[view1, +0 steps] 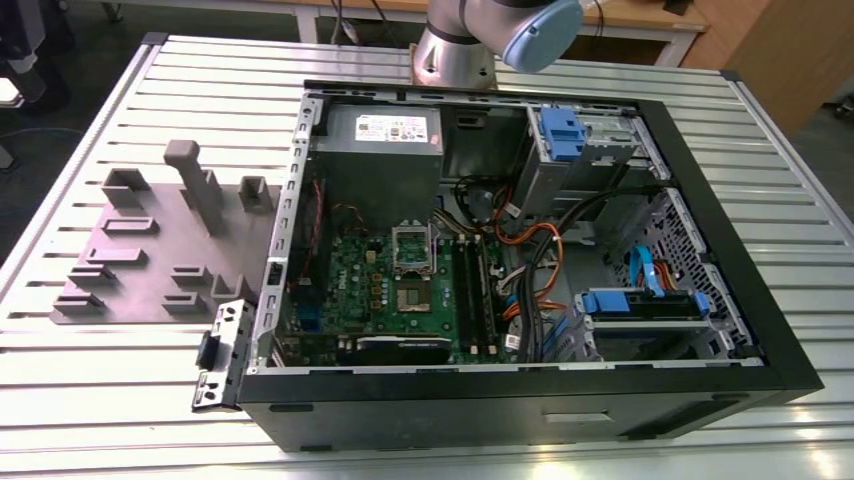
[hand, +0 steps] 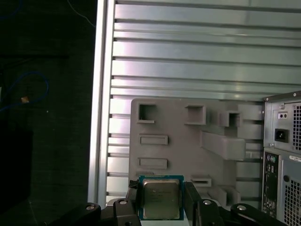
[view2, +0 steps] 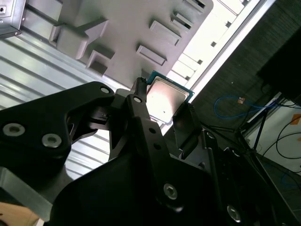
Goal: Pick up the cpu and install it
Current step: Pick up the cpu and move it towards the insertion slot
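The cpu [hand: 161, 197] is a small square chip with a silvery top and a green rim. It sits between the black fingers of my gripper [hand: 162, 203], which is shut on its edges. In the second wrist view the cpu [view2: 168, 98] is again clamped in the gripper [view2: 162, 107], held in the air above the grey fixture plate [view2: 117, 52]. The open computer case [view1: 694, 130] lies on the slatted table, with the silver socket frame [view1: 411, 250] on the green motherboard [view1: 360, 280].
The grey fixture plate [view1: 134, 260], with raised blocks and slots, lies on the exterior view's left beside the case. The arm's base [view1: 461, 45] stands behind the case. The table's edge [hand: 99, 117] drops to a dark floor with cables. Drive cages and cables fill the case's right side.
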Motion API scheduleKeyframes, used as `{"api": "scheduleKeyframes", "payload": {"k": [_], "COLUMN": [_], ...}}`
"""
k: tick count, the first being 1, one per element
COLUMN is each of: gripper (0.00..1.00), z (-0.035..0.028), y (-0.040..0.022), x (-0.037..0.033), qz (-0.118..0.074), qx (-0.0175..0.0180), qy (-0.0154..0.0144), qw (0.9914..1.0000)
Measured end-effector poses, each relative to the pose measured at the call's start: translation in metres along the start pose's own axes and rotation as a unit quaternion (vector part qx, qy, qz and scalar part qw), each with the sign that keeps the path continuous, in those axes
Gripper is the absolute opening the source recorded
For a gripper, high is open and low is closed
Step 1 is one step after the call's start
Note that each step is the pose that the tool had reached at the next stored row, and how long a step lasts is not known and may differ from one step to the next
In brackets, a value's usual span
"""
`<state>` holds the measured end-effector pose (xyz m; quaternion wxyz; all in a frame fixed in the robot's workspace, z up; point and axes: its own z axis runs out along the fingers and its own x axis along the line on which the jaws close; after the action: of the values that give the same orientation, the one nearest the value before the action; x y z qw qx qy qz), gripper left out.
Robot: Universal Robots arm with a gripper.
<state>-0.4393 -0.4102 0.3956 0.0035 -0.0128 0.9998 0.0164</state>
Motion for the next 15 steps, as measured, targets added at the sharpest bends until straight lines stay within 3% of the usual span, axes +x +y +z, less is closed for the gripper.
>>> {"api": "scheduleKeyframes", "payload": {"k": [8, 15], "gripper": [0.47, 0.47], "z": [-0.0098, -0.0106], "y": [0.0003, 0.0003], "x": [0.0, -0.0022], "qz": [0.0, 0.0], "qx": [0.0, 0.0003], "qy": [0.0, 0.0], "qw": [1.0, 1.0]}}
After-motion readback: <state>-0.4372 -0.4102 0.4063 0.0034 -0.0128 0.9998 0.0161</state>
